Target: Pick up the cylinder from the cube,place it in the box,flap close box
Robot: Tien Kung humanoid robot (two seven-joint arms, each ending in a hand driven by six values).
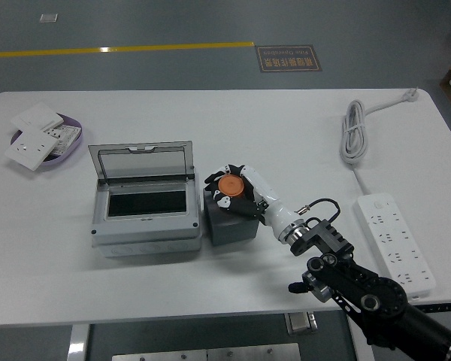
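While atop cube [229,218] | cylinder [231,186] ringed by right hand [240,192] fingers, clamped

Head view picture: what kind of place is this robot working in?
Probably a factory floor or robot test lab. The floor is grey concrete with a yellow line and a floor sign, and the white table holds wall switch plates and a power strip.

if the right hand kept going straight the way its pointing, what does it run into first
The right hand, fingers around the orange cylinder on the dark cube, points up-left. Going straight on, it would probably meet the grey box first, likely its raised clear lid, though height is unclear.
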